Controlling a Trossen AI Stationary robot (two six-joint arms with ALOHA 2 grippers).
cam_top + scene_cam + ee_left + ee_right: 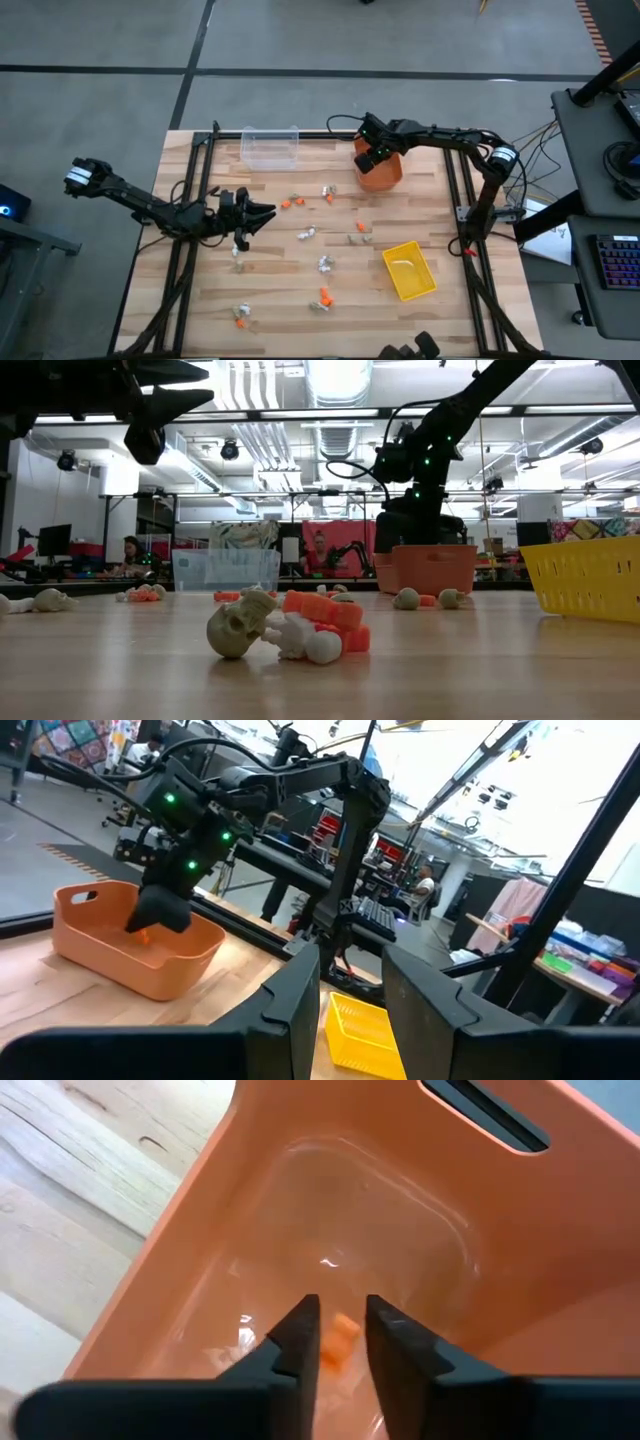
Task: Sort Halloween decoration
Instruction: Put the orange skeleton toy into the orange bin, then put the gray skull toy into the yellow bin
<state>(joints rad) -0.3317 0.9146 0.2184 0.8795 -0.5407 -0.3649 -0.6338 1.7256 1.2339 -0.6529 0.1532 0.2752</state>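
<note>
Spanning most of the high view, wooden worktop (pixel 200 300) with dark rails down both sides. At its far edge, clear bin (pixel 270 146) to the left and orange bin (pixel 380 172) to the right; yellow bin (pixel 409 270) nearer, on the right side. Reaching in from the right, right arm bent over the orange bin, right pincer (pixel 337 1332) lowered inside it. Fingers parted with a narrow gap, gripping nothing; one small orange trinket (pixel 339 1350) lying on the bin floor just beyond the tips. Stretching from the left edge toward the middle, left arm with left pincer (pixel 262 213) raised above the wood, fingers (pixel 296 995) spread apart and empty, pointing toward the right arm's base. Scattered across the middle of the worktop, Halloween decoration (pixel 323 264): tiny orange, white and tan-grey pieces lying singly and in small clusters, between the clear bin and the near edge. Close to the low camera, tan skull (pixel 236 628) touching a white piece and an orange piece (pixel 326 615). Behind the worktop, people seated in the room.
</note>
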